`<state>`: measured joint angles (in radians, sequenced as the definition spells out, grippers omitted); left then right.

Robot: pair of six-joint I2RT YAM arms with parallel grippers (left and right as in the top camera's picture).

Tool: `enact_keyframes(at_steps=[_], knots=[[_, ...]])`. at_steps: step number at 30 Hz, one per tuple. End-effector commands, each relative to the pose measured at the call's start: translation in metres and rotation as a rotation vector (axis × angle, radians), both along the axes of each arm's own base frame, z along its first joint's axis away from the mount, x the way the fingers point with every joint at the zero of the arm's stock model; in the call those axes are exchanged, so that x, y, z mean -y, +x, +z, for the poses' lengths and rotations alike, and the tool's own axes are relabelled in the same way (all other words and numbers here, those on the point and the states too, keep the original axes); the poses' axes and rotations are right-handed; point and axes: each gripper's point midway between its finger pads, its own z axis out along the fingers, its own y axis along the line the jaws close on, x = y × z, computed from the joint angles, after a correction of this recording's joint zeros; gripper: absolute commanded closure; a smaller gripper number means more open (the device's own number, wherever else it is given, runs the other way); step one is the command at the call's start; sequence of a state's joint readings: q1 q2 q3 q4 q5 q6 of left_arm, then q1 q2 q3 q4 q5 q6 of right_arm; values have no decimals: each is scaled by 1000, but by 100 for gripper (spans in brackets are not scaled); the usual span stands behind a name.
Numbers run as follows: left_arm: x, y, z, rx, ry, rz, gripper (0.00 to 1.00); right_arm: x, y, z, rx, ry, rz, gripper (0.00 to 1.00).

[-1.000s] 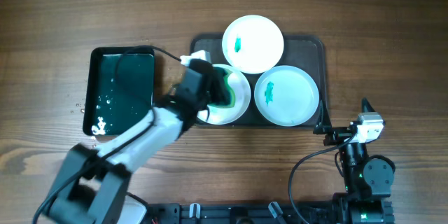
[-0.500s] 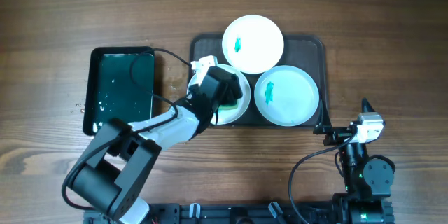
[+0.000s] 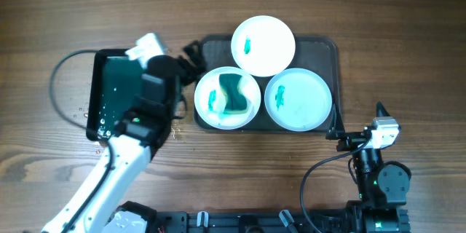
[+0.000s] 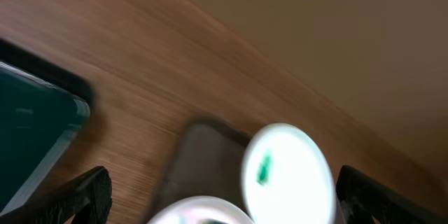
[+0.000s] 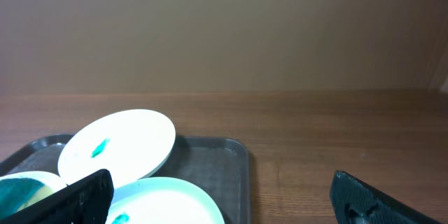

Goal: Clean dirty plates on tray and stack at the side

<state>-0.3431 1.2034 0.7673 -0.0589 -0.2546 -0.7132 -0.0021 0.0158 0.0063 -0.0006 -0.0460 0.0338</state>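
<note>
The dark grey tray [image 3: 331, 51] holds three plates. A white plate [image 3: 263, 46] with a teal smear sits at the back. Another white plate [image 3: 251, 113] at the front left has a green sponge [image 3: 233, 93] lying loose on it beside a teal smear. At the front right is a pale blue plate [image 3: 298, 100], also smeared. My left gripper [image 3: 188, 76] stands open and empty just left of the tray, facing the back plate [image 4: 287, 171]. My right gripper [image 3: 358, 121] is open and empty off the tray's right front corner, with the tray [image 5: 217, 161] and the pale blue plate [image 5: 168, 199] ahead of it.
A smaller black tray [image 3: 93, 80] with green water inside lies left of the left gripper; its corner [image 4: 28, 133] shows in the left wrist view. Water drops [image 3: 81, 111] dot the wood beside it. A cable loops from the left arm.
My left gripper has opened, left the green sponge on the front-left white plate and pulled back to the left, off the tray. The right arm has not moved.
</note>
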Motion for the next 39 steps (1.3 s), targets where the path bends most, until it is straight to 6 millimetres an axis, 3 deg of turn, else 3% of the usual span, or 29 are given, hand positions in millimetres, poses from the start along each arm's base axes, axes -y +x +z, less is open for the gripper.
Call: enact_keyframes(at_steps=[1, 6, 9, 10, 11, 14, 15, 19, 21, 23, 26, 30, 33, 35, 37, 39], knots=[[-48, -2, -1, -19, 41, 146, 0, 1, 0, 1, 3, 11, -9, 0], [-79, -10, -18, -103, 64, 223, 0, 2, 0, 6, 25, 13, -13, 0], [-88, -16, -27, -145, 74, 244, 0, -28, -4, 23, 60, 266, 173, 0], [-88, -18, -29, -156, 77, 244, 0, -29, -5, 30, 79, 344, 184, 0], [-88, -19, -30, -165, 80, 243, 0, -28, -7, 40, 111, 417, 194, 0], [-88, -24, -36, -194, 85, 238, 0, -29, -23, 98, 309, 650, 293, 0], [-88, -24, -37, -198, 87, 238, 0, -28, -36, 124, 425, 640, 334, 0], [-88, -24, -37, -199, 87, 238, 0, -31, -68, 191, 660, 477, 379, 0], [-88, -23, -36, -192, 85, 238, 0, -43, -62, 215, 624, 318, 386, 0], [-86, -23, -35, -190, 78, 230, 0, -48, -40, 224, 506, 244, 362, 0], [-86, -23, -36, -192, 78, 229, 0, -48, 17, 215, 171, 169, 297, 0], [-86, -23, -36, -194, 79, 229, 0, -57, 88, 177, -283, 194, 314, 0], [-86, -23, -36, -194, 79, 229, 0, -99, 116, 157, -491, 289, 570, 0], [-86, -23, -36, -195, 79, 230, 0, -127, 123, 150, -566, 411, 774, 0], [-86, -23, -36, -195, 80, 229, 0, -142, 137, 142, -607, 530, 900, 0], [-86, -23, -36, -194, 79, 230, 0, -155, 157, 115, -655, 571, 939, 13]])
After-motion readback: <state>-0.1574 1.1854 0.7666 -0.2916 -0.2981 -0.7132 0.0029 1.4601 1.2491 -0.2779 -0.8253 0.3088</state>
